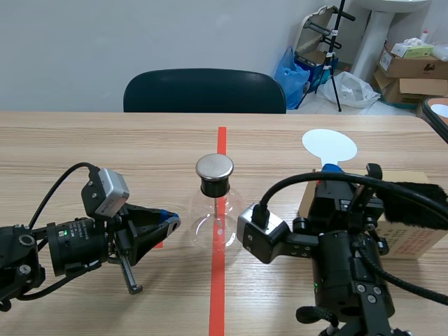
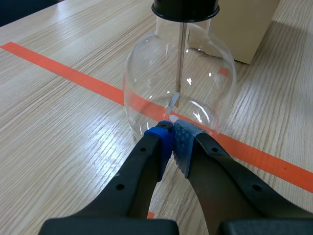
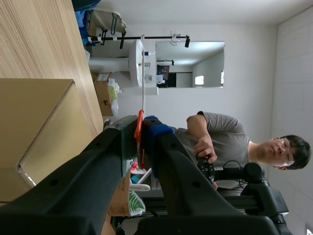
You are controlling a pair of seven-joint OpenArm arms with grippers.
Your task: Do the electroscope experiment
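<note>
1. The clear round glass flask with a black stopper (image 1: 213, 222) (image 2: 146, 88) is standing upright on the surface, on the red tape line between the two arms. Its long axis is running straight up, and a flat round metal cap (image 1: 214, 166) is sitting on top.
2. The left tool (image 1: 170, 221) (image 2: 172, 134) is lying low just in front of the flask's belly, with its blue pads pressed together on nothing. Whether the tips are touching the glass, I cannot tell.
3. The right tool (image 1: 332, 168) (image 3: 145, 125) is sitting well apart on the flask's other side, pointing away from the robot. It is clamping a white round-headed flat paddle (image 1: 329, 145), which is showing edge-on in its wrist view, orange-red at the pads.
4. The left tool is nearer, but the right one is carrying the paddle. So I am judging that the coming move hangs on this: the metal cap is lying off to the right tool's left, and the paddle head needs to travel sideways to reach it.
5. A brown cardboard box (image 1: 413, 241) with black fur (image 1: 420, 201) on it is lying just beside the right tool, away from the flask.
</note>
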